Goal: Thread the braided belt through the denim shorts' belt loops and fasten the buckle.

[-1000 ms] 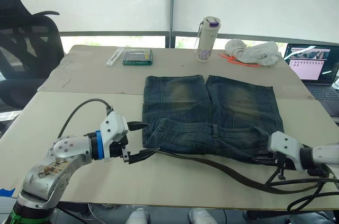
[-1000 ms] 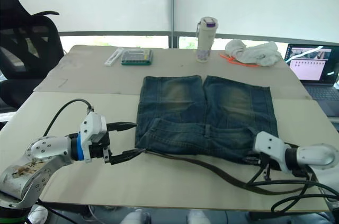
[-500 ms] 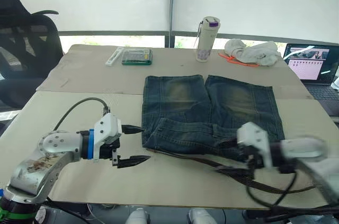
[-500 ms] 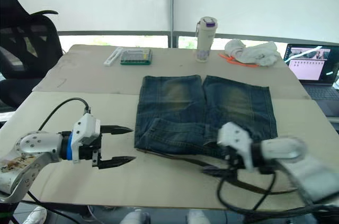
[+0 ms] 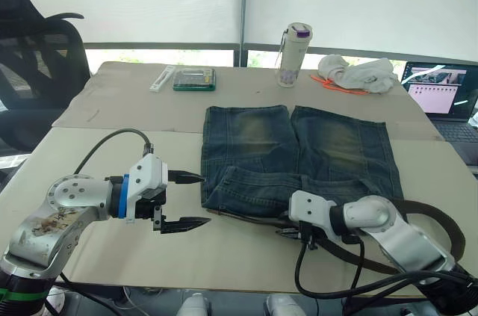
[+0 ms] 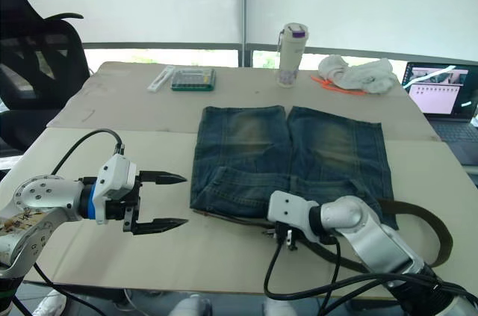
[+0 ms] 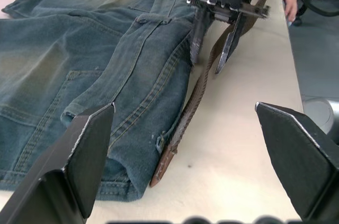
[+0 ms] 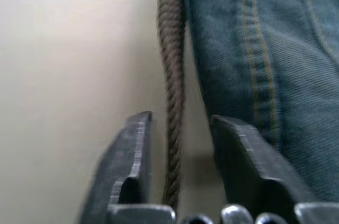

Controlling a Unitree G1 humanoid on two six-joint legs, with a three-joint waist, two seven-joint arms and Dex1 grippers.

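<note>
1. The left gripper (image 5: 193, 199) hovers level beside the denim shorts (image 5: 299, 159), fingers spread wide, empty.
2. The braided belt (image 7: 193, 98) runs left-right along the waistband's near edge.
3. The right gripper (image 7: 214, 41) straddles it, fingers parted.

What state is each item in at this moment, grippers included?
Left gripper: jaws open, empty, beside the shorts' waistband corner.
Right gripper: jaws open, straddling the belt, not clamped.
Braided belt: lying along the waistband edge, its tip at the corner.
Denim shorts: spread flat on the table.
Bottle: upright, lid on.
Laptop: open, screen lit.
</note>
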